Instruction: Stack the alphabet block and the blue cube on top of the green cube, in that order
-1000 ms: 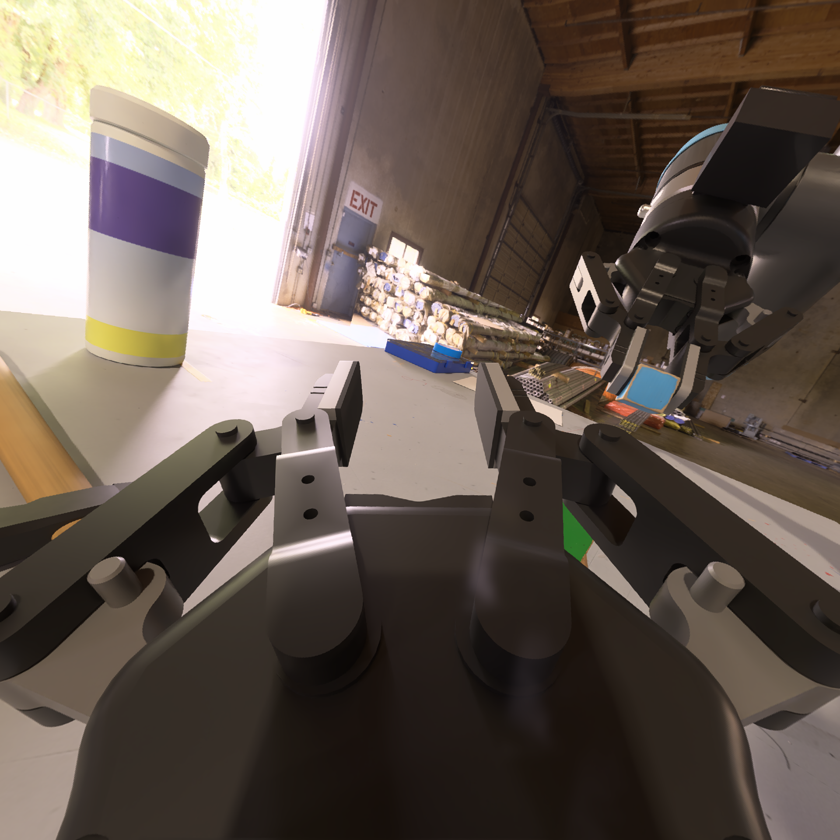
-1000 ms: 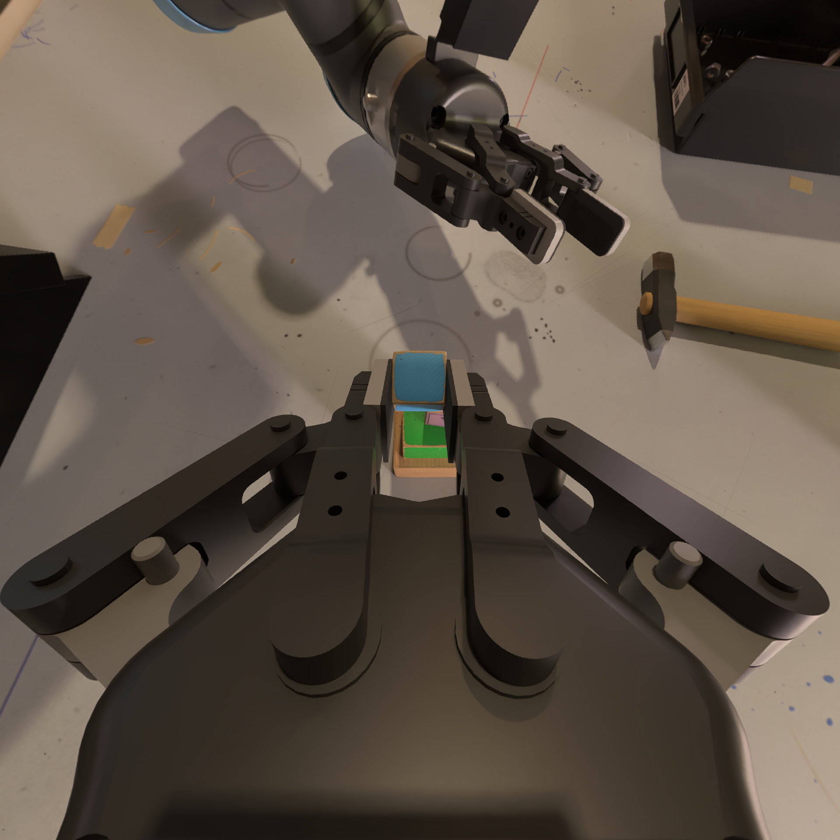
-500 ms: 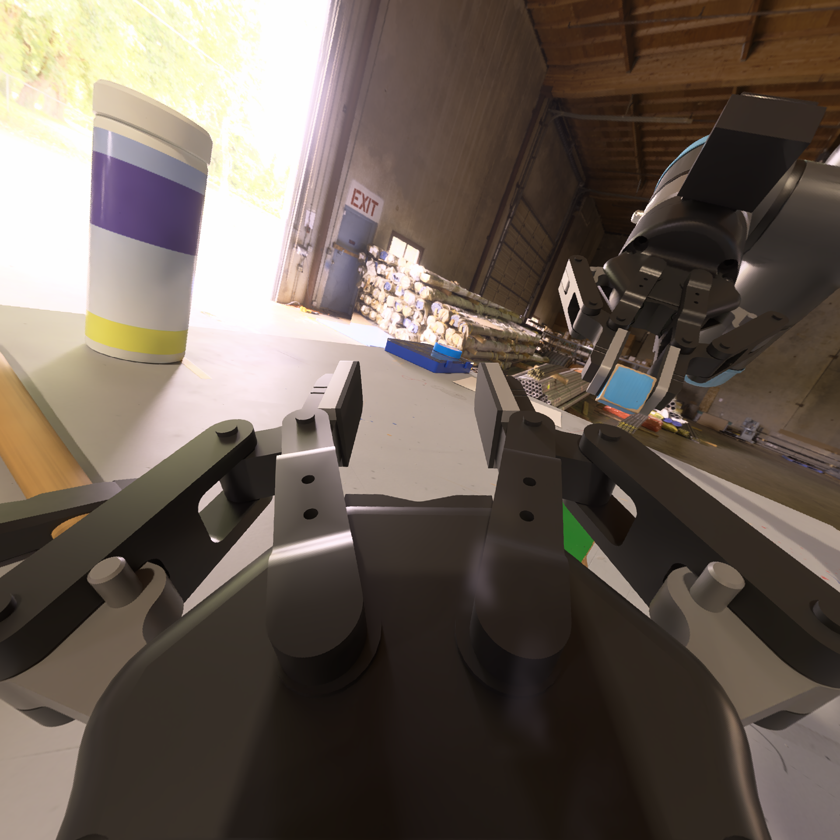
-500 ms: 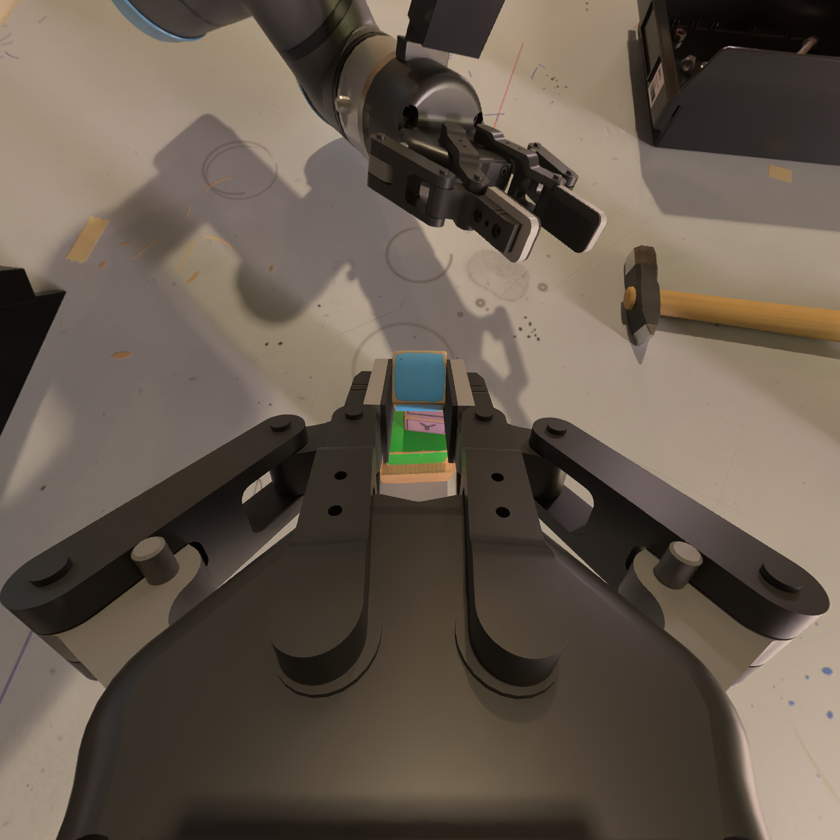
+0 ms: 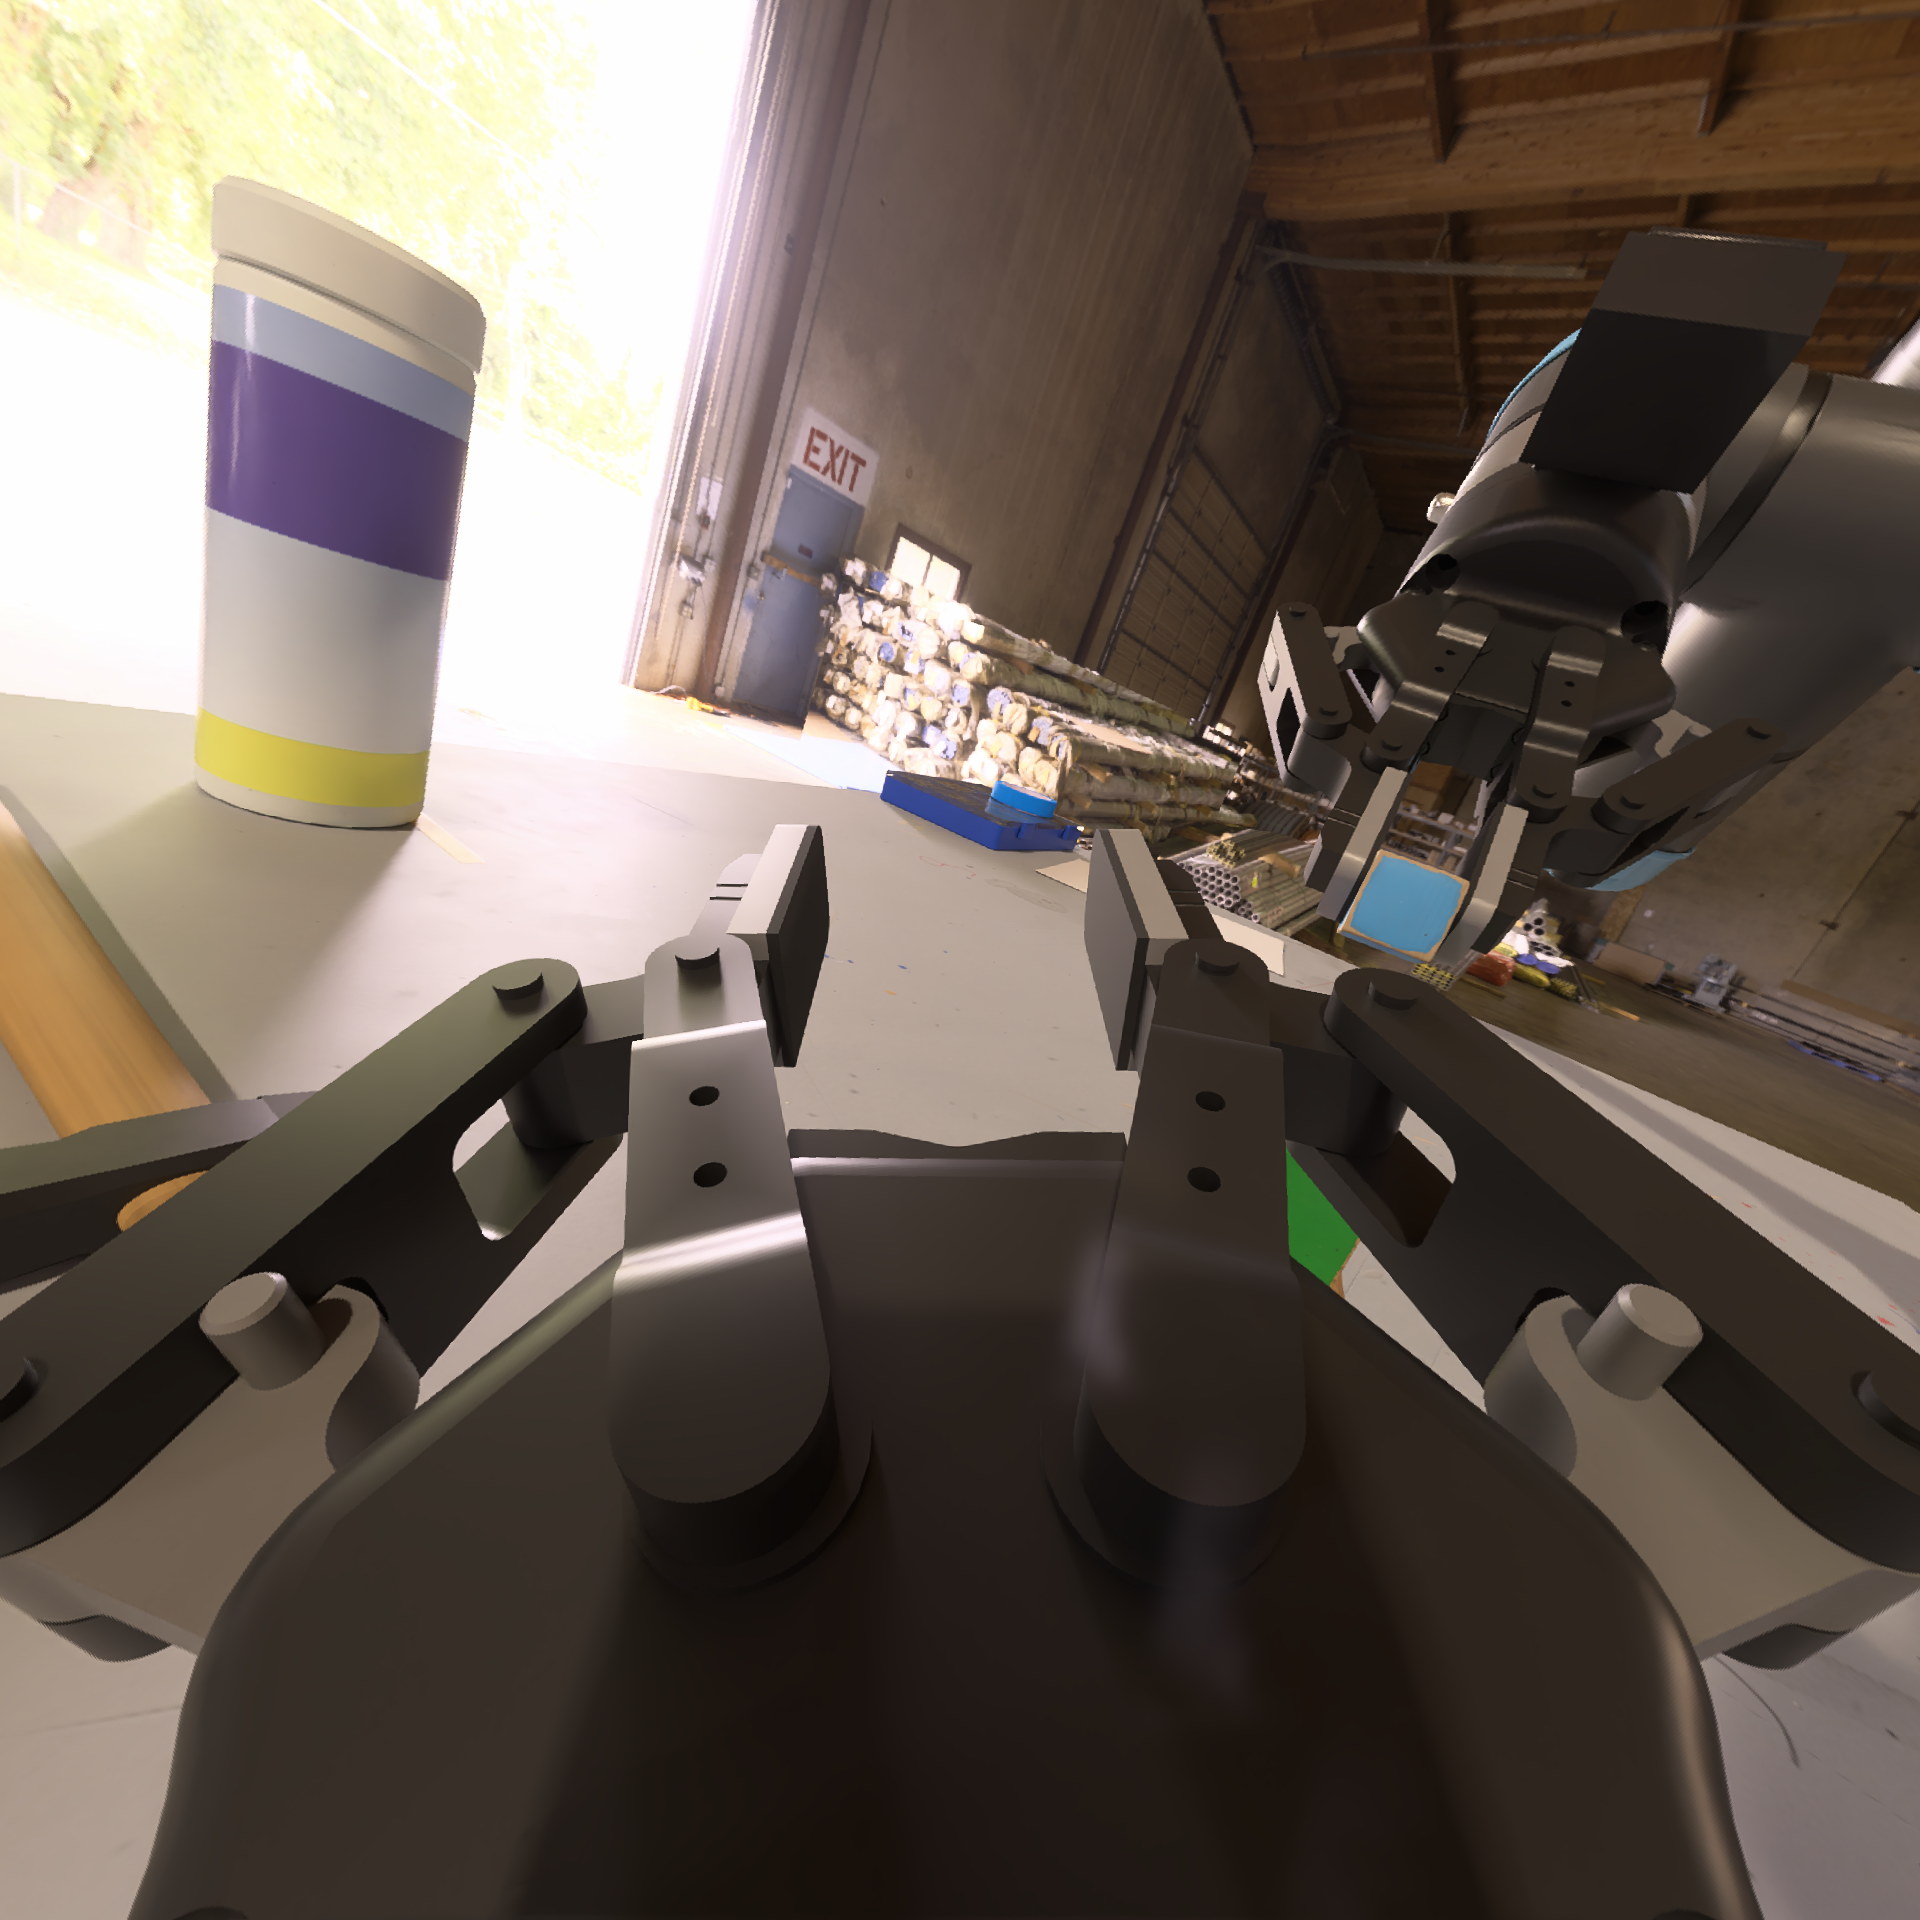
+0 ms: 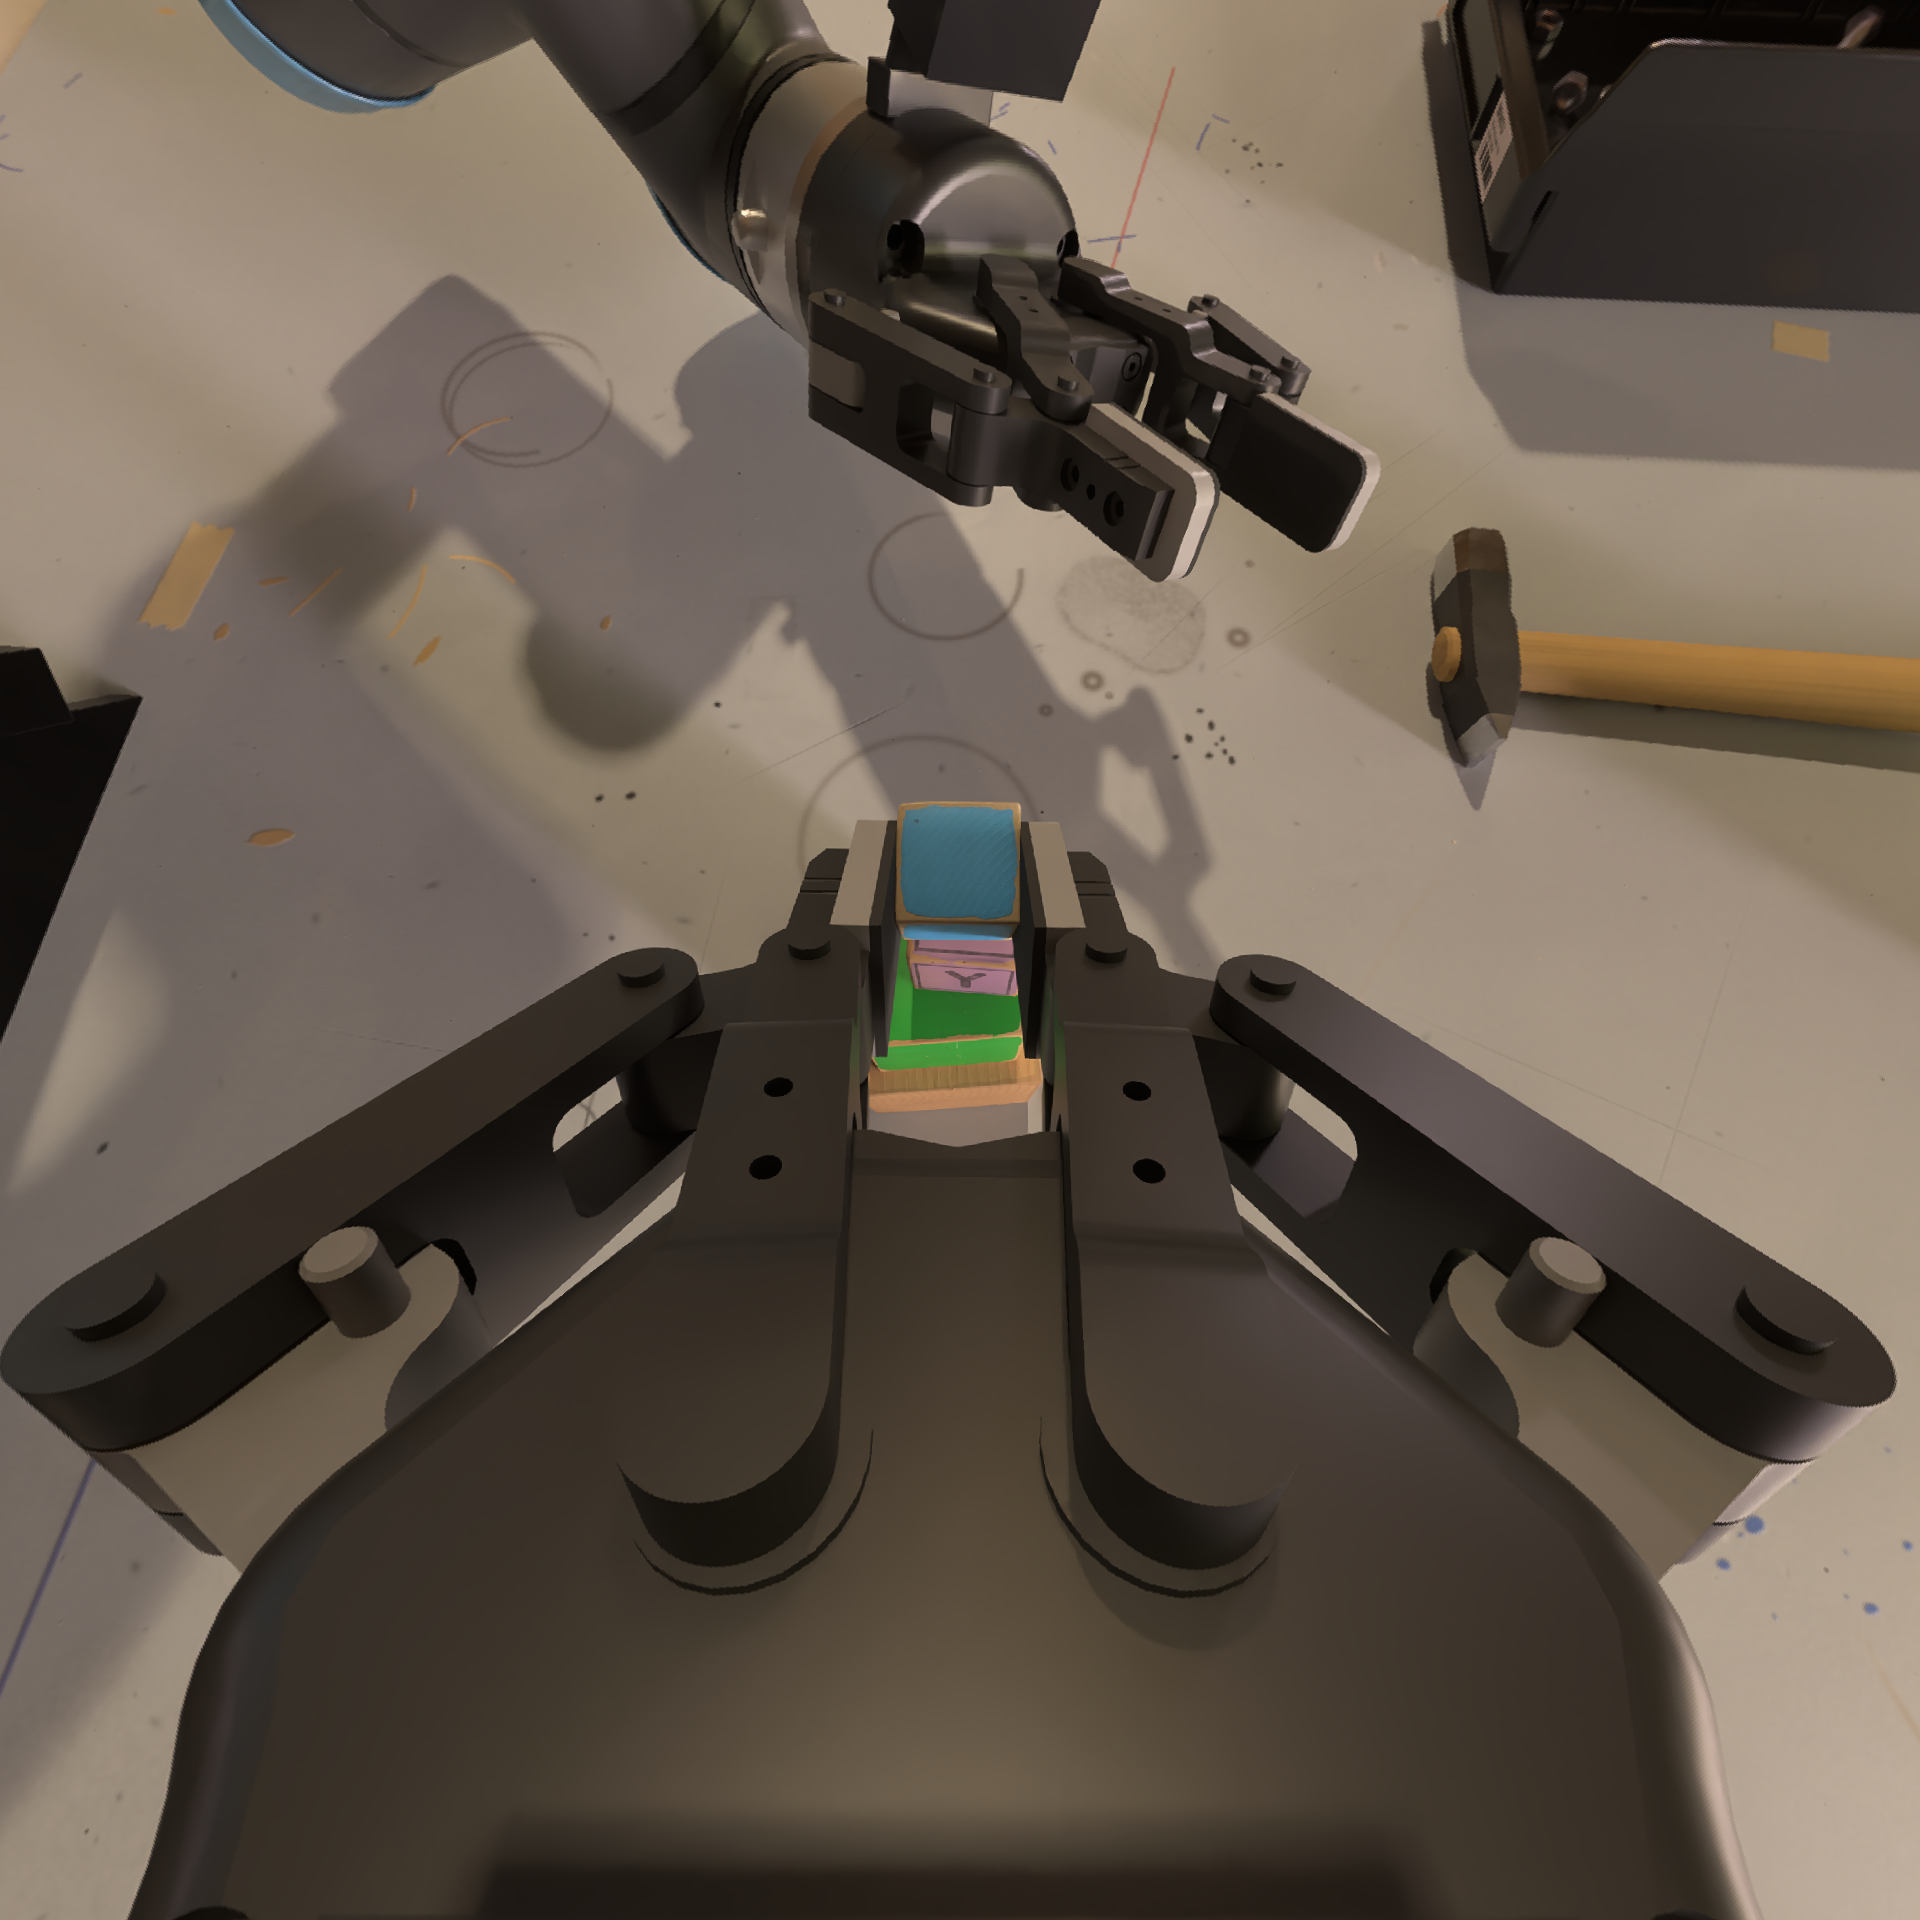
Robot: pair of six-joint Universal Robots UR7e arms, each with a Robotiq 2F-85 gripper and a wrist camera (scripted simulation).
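The right gripper (image 6: 956,878), clamped on the blue cube (image 6: 956,862), has come down lower above the worktop (image 6: 312,790) than a second ago, and more of the stack below now shows: the pink alphabet block (image 6: 961,966) sitting on the green cube (image 6: 940,1023). The blue cube hangs roughly over that stack, so lowering and release seem to remain. The left gripper (image 5: 956,935) has stayed put, parted and empty, off to one side.
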